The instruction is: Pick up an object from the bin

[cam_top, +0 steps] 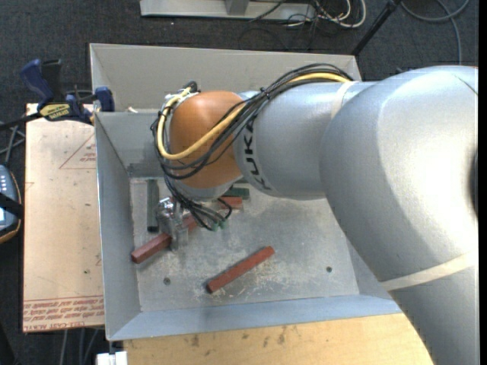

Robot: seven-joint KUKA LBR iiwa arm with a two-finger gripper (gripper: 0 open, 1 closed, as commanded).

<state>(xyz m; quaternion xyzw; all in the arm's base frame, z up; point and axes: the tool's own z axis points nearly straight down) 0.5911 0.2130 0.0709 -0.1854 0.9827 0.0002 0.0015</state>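
Looking into the grey metal bin [114,204], you had a short reddish-brown rectangular bar [240,269] lying loose nearest the front wall. Behind it to the left, a longer reddish-brown bar [150,249] lay with the jaws down around its middle; whether they were apart or clamped on it, you could not tell. A dark narrow strip [152,211] lay just beyond, near the left wall.

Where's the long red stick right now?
Camera view: long red stick lies in the bin, left of middle, at the gripper's jaws, left of the shorter red stick.
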